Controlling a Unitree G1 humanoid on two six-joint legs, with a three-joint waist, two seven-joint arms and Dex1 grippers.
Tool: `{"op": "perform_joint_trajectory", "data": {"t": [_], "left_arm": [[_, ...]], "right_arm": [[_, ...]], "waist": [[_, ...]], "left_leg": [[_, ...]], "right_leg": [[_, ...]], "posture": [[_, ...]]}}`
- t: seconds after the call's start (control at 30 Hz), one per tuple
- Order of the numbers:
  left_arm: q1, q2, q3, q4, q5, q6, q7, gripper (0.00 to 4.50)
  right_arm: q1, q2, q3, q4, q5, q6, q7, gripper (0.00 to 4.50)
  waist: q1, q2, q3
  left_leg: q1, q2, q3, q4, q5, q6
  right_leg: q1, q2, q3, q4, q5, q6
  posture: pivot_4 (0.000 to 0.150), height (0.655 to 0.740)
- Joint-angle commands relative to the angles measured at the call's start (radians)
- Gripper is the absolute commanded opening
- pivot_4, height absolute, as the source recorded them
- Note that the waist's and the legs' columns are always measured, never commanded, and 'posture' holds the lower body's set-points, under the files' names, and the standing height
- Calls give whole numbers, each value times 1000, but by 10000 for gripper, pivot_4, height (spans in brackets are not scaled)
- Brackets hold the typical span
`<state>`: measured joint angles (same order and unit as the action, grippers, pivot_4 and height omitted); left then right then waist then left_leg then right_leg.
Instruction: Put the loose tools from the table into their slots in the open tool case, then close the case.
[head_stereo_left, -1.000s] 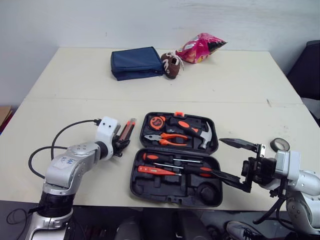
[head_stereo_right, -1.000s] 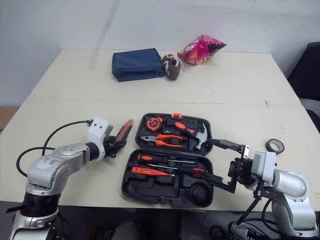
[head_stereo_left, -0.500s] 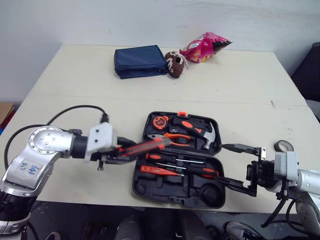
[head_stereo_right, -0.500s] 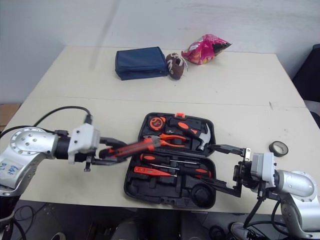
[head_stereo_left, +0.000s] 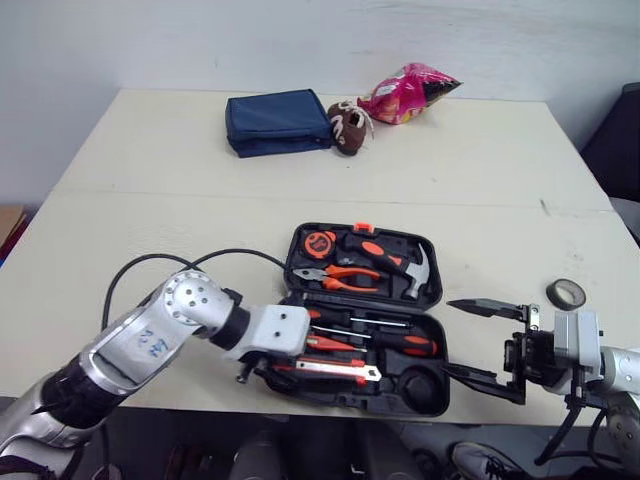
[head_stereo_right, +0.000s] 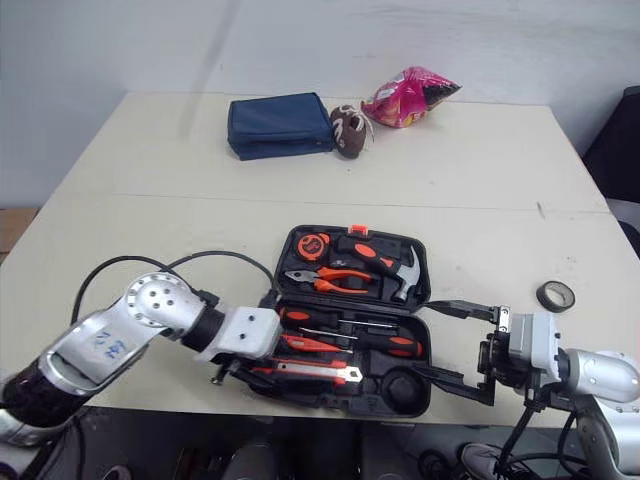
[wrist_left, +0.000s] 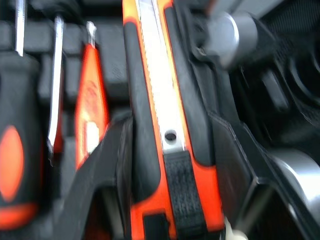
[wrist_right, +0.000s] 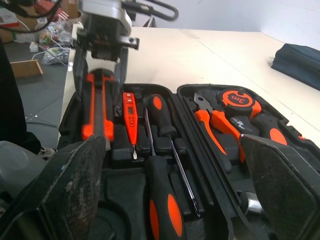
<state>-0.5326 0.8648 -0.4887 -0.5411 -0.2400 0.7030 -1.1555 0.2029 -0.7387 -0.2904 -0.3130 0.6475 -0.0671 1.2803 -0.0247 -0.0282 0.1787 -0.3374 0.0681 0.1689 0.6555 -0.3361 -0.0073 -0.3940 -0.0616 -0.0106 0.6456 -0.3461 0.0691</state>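
Note:
The open black tool case (head_stereo_left: 345, 404) lies at the table's front. Its far half holds a tape measure, pliers (head_stereo_left: 335, 275) and a hammer (head_stereo_left: 400, 262). The near half holds screwdrivers (head_stereo_left: 385, 340). My left gripper (head_stereo_left: 268, 366) is shut on an orange and black utility knife (head_stereo_left: 335, 371), which lies low across the near half, in front of the screwdrivers. In the left wrist view the knife (wrist_left: 165, 125) sits clamped between both fingers (wrist_left: 107, 170). My right gripper (head_stereo_left: 448, 336) stands open at the case's right edge with nothing in it.
A roll of black tape (head_stereo_left: 566, 293) lies on the table right of the case. At the back of the table are a blue pouch (head_stereo_left: 277, 122), a small brown shoe (head_stereo_left: 346, 128) and a pink snack bag (head_stereo_left: 405, 92).
My left gripper carried the utility knife from the table left of the case, over it, and down into the near half. The right gripper stayed open by the case's right edge.

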Motion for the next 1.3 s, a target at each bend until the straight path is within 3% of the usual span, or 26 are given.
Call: {"op": "perform_joint_trajectory", "data": {"t": [0.03, 0.8, 1.0, 1.13, 1.3], "left_arm": [[-32, -16, -25, -17, 14, 18, -14, 15533], [-48, -86, -80, 37, 85, 16, -3, 15533], [-30, -90, -73, 31, 99, -83, -14, 42447], [-30, -78, -40, 19, 66, -98, -45, 42447], [13, -90, 145, 4, -117, -206, -120, 42447]], "right_arm": [[19, 10, -35, 6, 0, -34, 11, 45000], [88, 76, -65, 469, 5, -419, 320, 45000], [98, 52, -10, 579, 41, -533, 334, 45000], [96, 22, 33, 618, 68, -568, 334, 45000], [91, -22, 83, 680, 98, -605, 334, 45000]], "waist": [[0, 0, 0], [-2, 0, 0], [-1, 0, 0], [-3, 1, 1], [-3, 2, 1]], "left_leg": [[0, 0, 0, 0, 0, 0], [1, 1, 0, 4, 0, 0], [2, 1, 0, 5, 0, 0], [2, 1, 0, 5, 0, 0], [3, 3, 0, 7, 0, 0]], "right_leg": [[0, 0, 0, 0, 0, 0], [1, 0, 0, 3, 0, 0], [2, -1, 0, 3, 0, 0], [2, -1, 0, 4, 0, 0], [2, -1, 0, 7, -1, -2]], "posture": [[1500, 7400], [1500, 7400], [1500, 7400], [1500, 7400], [1500, 7400]]}}
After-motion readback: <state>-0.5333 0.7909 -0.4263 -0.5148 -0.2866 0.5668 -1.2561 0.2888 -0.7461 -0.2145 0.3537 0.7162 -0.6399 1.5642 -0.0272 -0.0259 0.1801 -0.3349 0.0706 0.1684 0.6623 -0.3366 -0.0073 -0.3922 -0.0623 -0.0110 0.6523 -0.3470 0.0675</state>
